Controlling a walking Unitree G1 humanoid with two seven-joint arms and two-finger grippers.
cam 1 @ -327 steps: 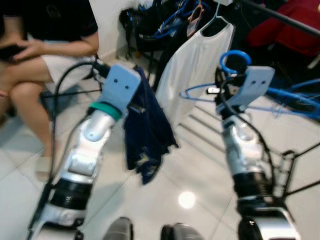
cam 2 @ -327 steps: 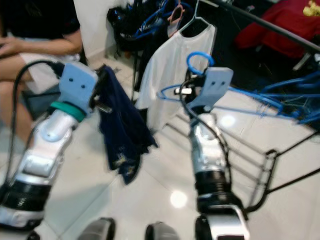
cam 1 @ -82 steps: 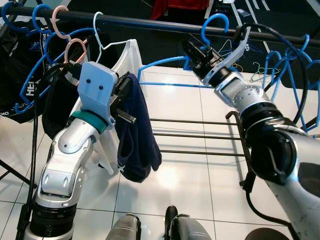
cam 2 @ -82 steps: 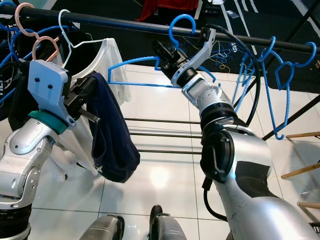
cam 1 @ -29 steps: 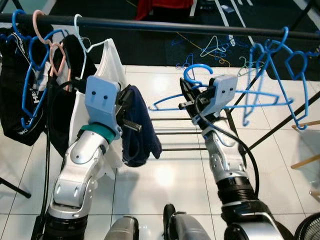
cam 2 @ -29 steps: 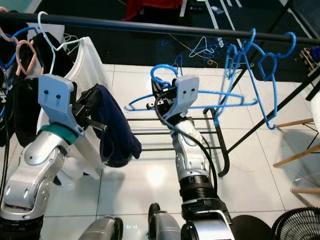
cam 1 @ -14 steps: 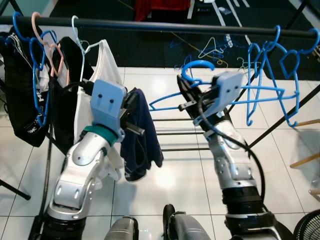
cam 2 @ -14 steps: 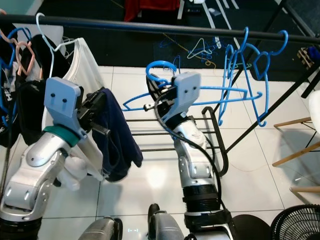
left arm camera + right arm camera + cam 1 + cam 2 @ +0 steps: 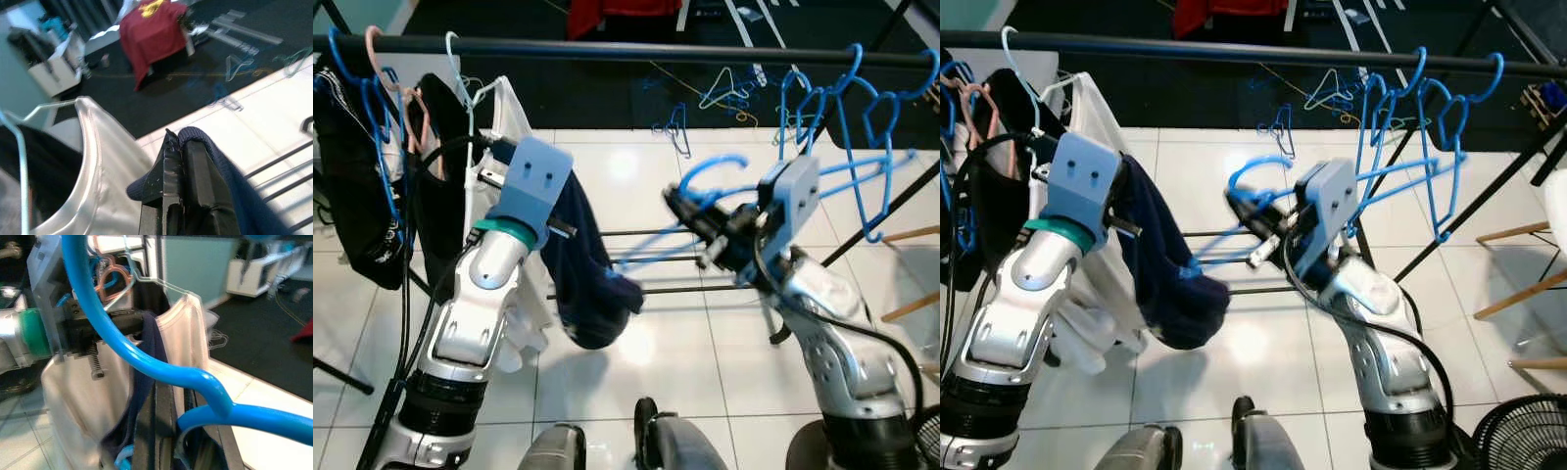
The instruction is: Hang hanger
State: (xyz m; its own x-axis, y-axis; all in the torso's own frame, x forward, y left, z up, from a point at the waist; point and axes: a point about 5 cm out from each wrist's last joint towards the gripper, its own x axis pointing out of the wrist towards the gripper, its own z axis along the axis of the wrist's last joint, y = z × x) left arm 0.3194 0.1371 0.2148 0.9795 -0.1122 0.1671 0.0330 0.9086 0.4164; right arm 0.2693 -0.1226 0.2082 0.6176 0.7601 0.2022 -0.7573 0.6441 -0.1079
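Now the right gripper [image 9: 1255, 223] has its fingers clamped on a blue hanger [image 9: 1258, 176], at 3 o'clock from the navy garment [image 9: 1170, 274] pinched by the left gripper's [image 9: 182, 147] closed fingers, below the black rail [image 9: 1234, 49].

Since half a second ago our right gripper [image 9: 1252, 227] is lower and slightly nearer our right side, and its blue hanger [image 9: 1255, 176] no longer rides up near the rail. One hanger arm now reaches the navy garment [image 9: 1167, 279] pinched in our left gripper [image 9: 180, 147], where before they were apart. The garment's lower end now swings out toward the hanger. Our left arm stands more upright.
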